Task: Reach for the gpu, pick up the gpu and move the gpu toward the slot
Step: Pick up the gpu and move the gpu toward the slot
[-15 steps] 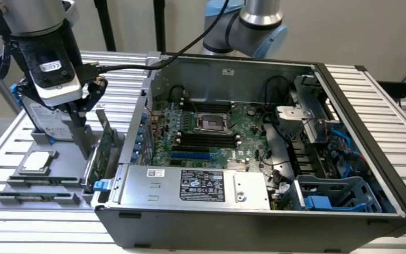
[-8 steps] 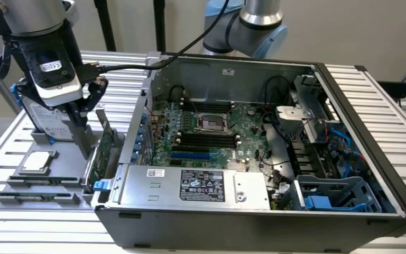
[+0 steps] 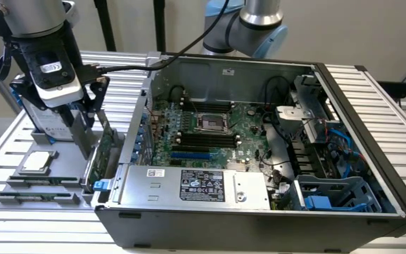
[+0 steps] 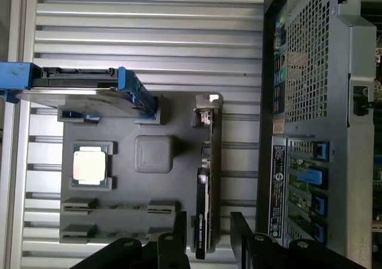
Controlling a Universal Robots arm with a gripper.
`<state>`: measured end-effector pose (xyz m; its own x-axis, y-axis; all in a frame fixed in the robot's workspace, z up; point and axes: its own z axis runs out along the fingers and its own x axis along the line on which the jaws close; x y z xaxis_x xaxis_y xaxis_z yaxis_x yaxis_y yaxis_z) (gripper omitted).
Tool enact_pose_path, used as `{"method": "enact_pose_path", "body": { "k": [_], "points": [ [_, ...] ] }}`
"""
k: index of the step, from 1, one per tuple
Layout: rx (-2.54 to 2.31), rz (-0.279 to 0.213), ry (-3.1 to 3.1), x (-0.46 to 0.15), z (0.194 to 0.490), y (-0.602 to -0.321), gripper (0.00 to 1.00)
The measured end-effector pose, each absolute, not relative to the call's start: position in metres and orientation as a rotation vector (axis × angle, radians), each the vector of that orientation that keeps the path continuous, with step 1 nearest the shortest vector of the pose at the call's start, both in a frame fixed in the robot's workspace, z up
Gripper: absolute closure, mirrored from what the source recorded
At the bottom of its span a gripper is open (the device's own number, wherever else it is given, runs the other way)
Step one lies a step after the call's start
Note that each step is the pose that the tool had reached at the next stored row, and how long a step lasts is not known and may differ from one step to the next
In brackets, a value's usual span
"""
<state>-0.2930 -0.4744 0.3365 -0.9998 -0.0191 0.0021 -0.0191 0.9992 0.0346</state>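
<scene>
- Tool (image 4: 208, 224): fingers apart, one on each side of the gpu (image 4: 210, 152), and neither presses on it as far as I can see.
- Grip, as I judge it: keep the card centred in the gap and come down square to its flat faces. Close on the board's upper edge rather than on the black part or the bracket. Lift straight up so it leaves its groove without scraping.
- Look of the gpu: thin green board standing on its long edge, with a black part on one face and a silver bracket at one end.
- Place: in the dark parts tray (image 4: 128, 218) on the ribbed worktop (image 4: 149, 18), just beside the wall of the open computer case (image 3: 259, 222).
- Neighbours on the tray: square silver chip (image 4: 89, 164) and hard drive (image 4: 83, 90) with blue rails, both well apart from the card and best left alone.
- Farther off: motherboard (image 3: 210, 132) lying inside the case.
</scene>
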Motion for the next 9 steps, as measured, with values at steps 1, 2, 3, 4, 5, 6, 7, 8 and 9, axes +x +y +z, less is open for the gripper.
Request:
{"method": "enact_pose_path", "body": {
  "k": [1, 2, 3, 4, 5, 6, 7, 8, 9],
  "points": [
    [0.030, -0.052, -3.139, -0.294, 0.335, -0.474, 0.58],
    [0.030, -0.049, -3.139, -0.294, 0.333, -0.474, 0.58],
    [0.030, -0.048, -3.139, -0.294, 0.331, -0.474, 0.58],
    [0.030, -0.047, -3.139, -0.295, 0.329, -0.475, 0.58],
    [0.030, -0.047, -3.139, -0.295, 0.328, -0.475, 0.58],
    [0.030, -0.046, -3.139, -0.295, 0.326, -0.474, 0.58],
    [0.030, -0.046, -3.139, -0.295, 0.324, -0.474, 0.58],
    [0.030, -0.046, -3.139, -0.295, 0.322, -0.474, 0.58],
    [0.030, -0.046, -3.139, -0.295, 0.320, -0.475, 0.58]
  ]
}}
